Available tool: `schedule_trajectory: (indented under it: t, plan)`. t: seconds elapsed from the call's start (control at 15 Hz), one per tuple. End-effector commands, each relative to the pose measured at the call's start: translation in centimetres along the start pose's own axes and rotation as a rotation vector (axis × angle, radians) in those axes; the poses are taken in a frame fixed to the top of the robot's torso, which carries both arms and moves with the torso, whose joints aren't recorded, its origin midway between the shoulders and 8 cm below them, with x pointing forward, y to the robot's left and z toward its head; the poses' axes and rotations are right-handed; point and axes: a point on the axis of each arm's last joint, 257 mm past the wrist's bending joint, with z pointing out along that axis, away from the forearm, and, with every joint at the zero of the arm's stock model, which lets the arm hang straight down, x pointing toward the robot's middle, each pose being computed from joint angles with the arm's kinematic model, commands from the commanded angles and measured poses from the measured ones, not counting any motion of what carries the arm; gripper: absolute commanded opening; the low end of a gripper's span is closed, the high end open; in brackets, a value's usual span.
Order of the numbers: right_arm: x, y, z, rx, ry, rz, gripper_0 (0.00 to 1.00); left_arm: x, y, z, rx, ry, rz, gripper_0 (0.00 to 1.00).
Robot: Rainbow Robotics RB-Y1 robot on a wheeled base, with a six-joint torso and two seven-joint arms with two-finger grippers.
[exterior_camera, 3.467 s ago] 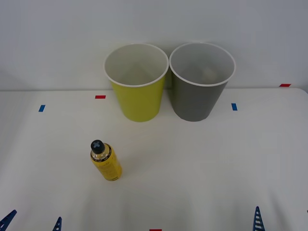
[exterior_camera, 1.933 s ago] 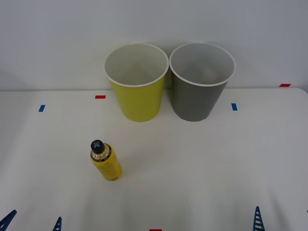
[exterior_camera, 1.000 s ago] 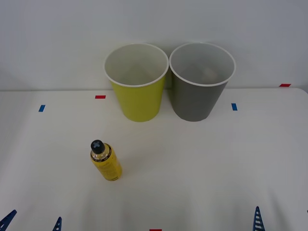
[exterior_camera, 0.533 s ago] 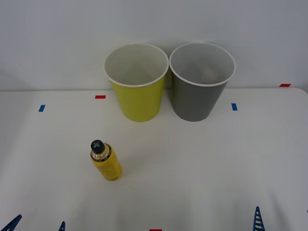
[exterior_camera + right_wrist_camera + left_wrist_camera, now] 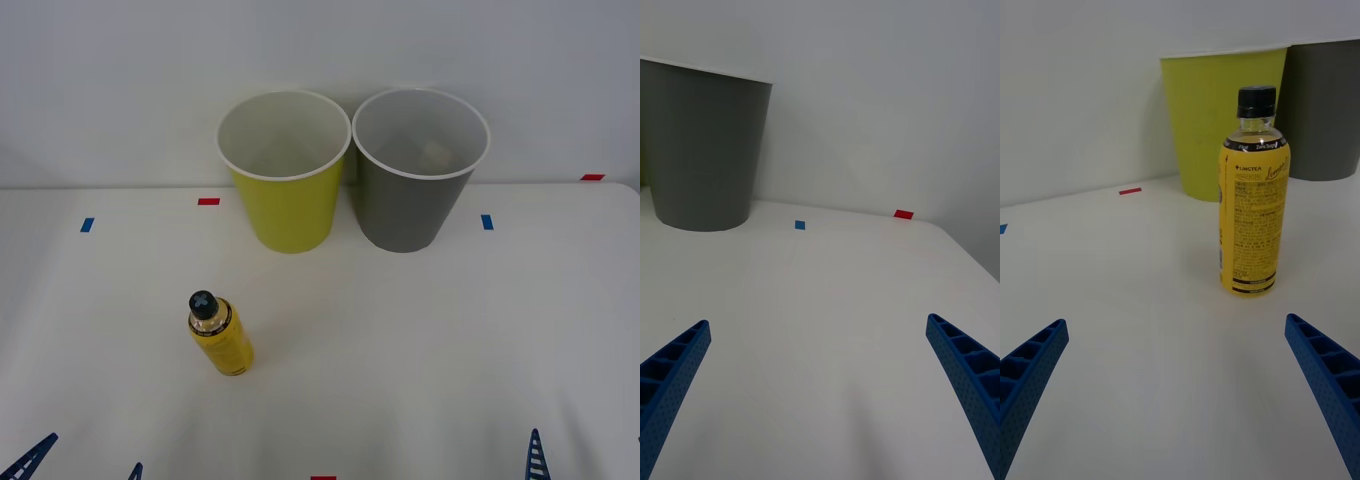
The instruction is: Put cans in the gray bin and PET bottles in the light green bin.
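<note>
Bottle (image 5: 219, 337) placement decides the coming move: it stands upright on the counter (image 5: 420, 340) at lower left of centre in the front view, its long axis vertical and its black cap on top. Directly toward the lower left corner of that frame sits the left gripper (image 5: 85, 468), whose blue fingers (image 5: 30, 458) poke up from the bottom edge. In the left wrist view the same bottle (image 5: 1253, 199) stands ahead of the left gripper (image 5: 1180, 397), slightly toward one finger rather than dead centre, well apart from both tips. Those fingers are spread wide, far wider than the bottle's body, and hold nothing.

The right gripper (image 5: 820, 397) waits low at the lower right of the front frame, also spread wide and empty, with bare counter ahead of it and the gray bin (image 5: 704, 146) off to one side. It lies much farther from the bottle, so the left arm looks the natural one to reach.

At upper centre of the front view, the light green bin (image 5: 284, 170) stands touching or nearly touching the gray bin (image 5: 418, 168), the green one on the bottle's side. A straight advance with a small sideways correction would likely bring the upright bottle between the left fingers for a side grasp.
</note>
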Motion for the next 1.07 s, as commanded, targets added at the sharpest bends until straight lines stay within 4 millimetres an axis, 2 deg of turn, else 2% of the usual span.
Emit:
schedule_trajectory:
  t: [0.07,0.27,0.73,1.07]
  plan:
    - [0.0,0.0,0.0,0.0,0.0,0.0,1.0,-0.1,-1.4,1.6,0.084,-0.039,-0.06,1.0]
    - [0.0,0.0,0.0,0.0,0.0,0.0,1.0,-0.1,-2.5,3.2,0.185,-0.054,-0.027,1.0]
    - [0.0,0.0,0.0,0.0,0.0,0.0,1.0,-0.2,-4.0,6.8,0.302,-0.084,0.041,1.0]
    - [0.0,0.0,0.0,0.0,0.0,0.0,1.0,-0.2,-5.5,10.8,0.399,-0.107,0.033,1.0]
